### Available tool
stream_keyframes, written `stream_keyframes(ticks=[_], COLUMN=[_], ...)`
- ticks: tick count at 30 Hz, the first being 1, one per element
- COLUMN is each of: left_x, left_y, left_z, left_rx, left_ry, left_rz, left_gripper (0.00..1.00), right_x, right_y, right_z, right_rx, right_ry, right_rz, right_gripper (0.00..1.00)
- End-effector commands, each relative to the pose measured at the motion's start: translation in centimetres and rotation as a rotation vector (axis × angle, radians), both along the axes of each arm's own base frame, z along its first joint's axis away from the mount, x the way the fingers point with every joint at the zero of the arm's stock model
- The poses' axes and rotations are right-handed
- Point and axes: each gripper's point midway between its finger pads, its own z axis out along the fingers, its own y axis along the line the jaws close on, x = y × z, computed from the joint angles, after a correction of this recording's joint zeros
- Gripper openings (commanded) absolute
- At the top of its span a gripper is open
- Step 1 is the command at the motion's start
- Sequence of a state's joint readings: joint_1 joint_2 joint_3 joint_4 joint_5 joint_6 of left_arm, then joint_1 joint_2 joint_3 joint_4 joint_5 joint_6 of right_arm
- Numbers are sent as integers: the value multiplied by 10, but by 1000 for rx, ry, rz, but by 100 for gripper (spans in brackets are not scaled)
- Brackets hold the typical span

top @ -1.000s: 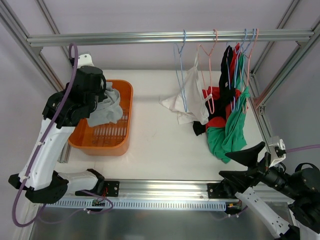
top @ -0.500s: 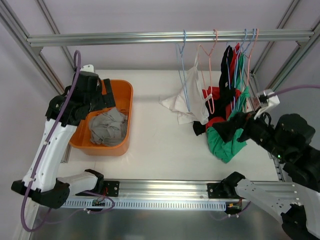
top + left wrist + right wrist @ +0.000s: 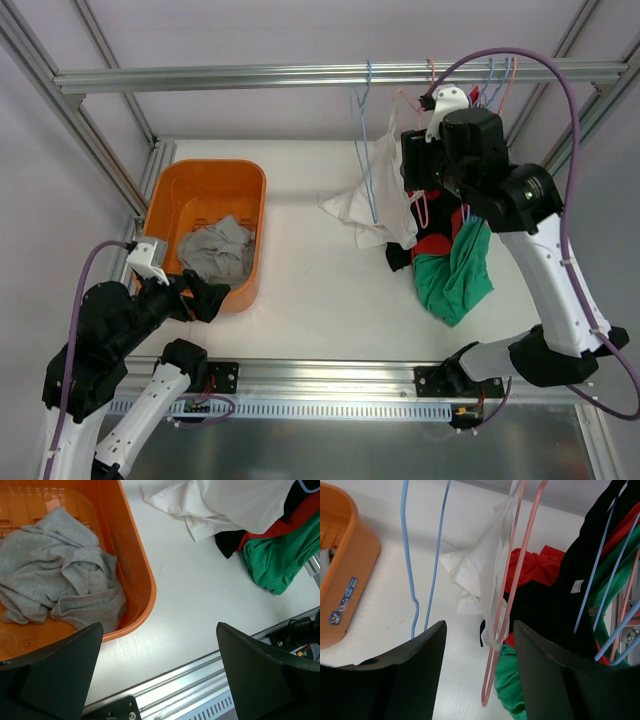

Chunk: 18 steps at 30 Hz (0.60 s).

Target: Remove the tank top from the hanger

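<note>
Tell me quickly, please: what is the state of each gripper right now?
Left black two-finger gripper: open, holding nothing.
Right black two-finger gripper: open, holding nothing.

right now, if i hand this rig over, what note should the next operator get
Left gripper: open, empty, low by the near rim of the basket.
Right gripper: open, empty, raised near the rail, lined up on the pink hanger and white top, gripping neither.
Things: grey top lies in the basket; white top hangs on the pink hanger; other tops hang to its right.
Done: judging by the basket, one top is already off.
Left: grip the white top, slip it off its hanger, probably drop it in the basket.
</note>
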<state>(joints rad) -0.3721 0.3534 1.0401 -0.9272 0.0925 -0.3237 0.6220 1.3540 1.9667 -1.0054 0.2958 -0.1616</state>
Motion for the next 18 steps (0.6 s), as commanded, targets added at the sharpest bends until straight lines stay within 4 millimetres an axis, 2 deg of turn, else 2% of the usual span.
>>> stream_keyframes(ticks=[1, 3, 5, 8, 10, 14, 16, 18], left_x=[3, 3, -2, -2, -3, -2, -1, 0], left_y=[-15, -14, -19, -20, -24, -24, -24, -25], left_z=[3, -4, -1, -1, -2, -5, -6, -7], left_rx=[-30, -40, -57, -62, -73, -81, -84, -85], left_ry=[-91, -96, -112, -115, -108, -104, -102, -97], left_rz=[-87, -78, -110, -115, -136, -133, -129, -128], left_gripper=[99, 99, 99, 99, 99, 99, 99, 99], right_x=[19, 33, 44, 55, 59, 63, 63, 63], right_y=[-14, -9, -12, -15, -17, -12, -8, -3], right_z=[23, 11, 3, -5, -7, -8, -9, -7], right_rx=[-15, -24, -22, -26, -27, 10, 24, 52], right_ry=[-71, -38, -19, 0, 1, 2, 5, -2], right_rz=[-62, -65, -80, -101, -104, -87, -75, -64], right_gripper=[59, 52, 42, 40, 39, 19, 16, 8])
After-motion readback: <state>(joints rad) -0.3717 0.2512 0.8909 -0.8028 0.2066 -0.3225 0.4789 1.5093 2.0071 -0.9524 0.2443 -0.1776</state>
